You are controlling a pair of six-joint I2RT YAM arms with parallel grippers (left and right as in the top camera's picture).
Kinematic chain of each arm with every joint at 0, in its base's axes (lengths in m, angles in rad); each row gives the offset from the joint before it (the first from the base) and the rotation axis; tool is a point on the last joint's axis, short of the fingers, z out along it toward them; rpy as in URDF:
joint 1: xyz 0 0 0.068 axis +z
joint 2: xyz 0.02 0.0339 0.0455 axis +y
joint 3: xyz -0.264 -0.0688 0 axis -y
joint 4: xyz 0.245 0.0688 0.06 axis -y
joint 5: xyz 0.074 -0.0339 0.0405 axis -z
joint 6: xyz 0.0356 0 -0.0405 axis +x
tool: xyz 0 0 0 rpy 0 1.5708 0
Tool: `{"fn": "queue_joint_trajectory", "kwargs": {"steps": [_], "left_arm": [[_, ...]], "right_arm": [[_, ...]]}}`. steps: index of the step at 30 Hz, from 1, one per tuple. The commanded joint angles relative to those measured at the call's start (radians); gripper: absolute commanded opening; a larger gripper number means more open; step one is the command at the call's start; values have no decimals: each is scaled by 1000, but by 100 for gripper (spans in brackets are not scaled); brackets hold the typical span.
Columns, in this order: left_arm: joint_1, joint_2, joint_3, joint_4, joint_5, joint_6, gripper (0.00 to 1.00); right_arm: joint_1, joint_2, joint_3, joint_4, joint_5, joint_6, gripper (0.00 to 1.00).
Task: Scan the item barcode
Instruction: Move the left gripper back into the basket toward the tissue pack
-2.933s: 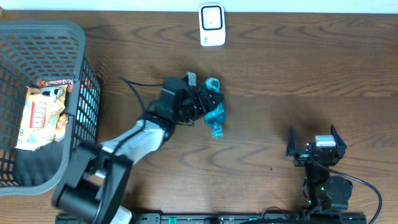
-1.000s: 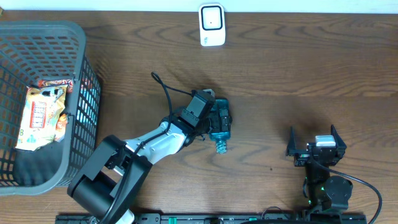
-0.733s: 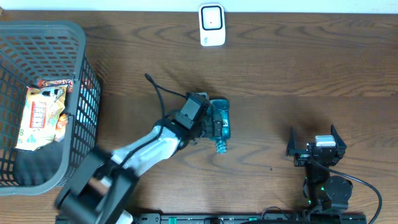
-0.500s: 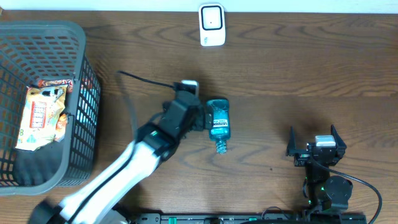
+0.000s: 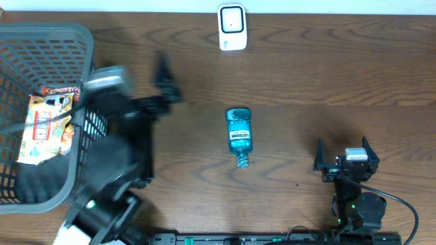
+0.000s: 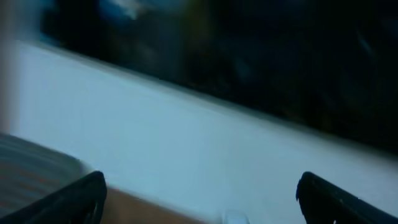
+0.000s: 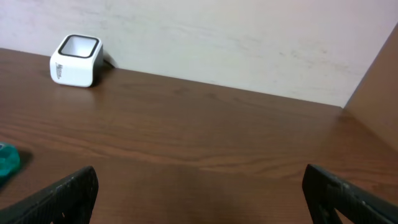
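A small teal mouthwash bottle lay on its side on the table, well apart from the spread-open left gripper and right gripper; probably light, rigid and slick, best pinched across its flat body.

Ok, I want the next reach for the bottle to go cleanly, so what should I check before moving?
1. Mouthwash bottle lying free on the table, nothing touching it: ok.
2. Its label faces up: ok; barcode visible: cannot tell.
3. Scanner upright at the far edge, only bare table between it and the bottle: ok.
4. Left jaws open and empty: ok.
5. Left arm steady: not ok, blurred beside the basket.
6. Right jaws open and empty: ok.
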Motion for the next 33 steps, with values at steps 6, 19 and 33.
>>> {"fn": "queue_joint_trajectory", "kwargs": {"steps": [6, 19, 33], "left_arm": [[324, -34, 11, 62, -637, 116, 98], [645, 52, 10, -117, -478, 116, 98], [1000, 423, 10, -622, 148, -138, 98]], "right_arm": [[9, -1, -1, -3, 1, -7, 99], [9, -1, -1, -3, 1, -7, 99], [9, -1, -1, -3, 1, -7, 99]]}}
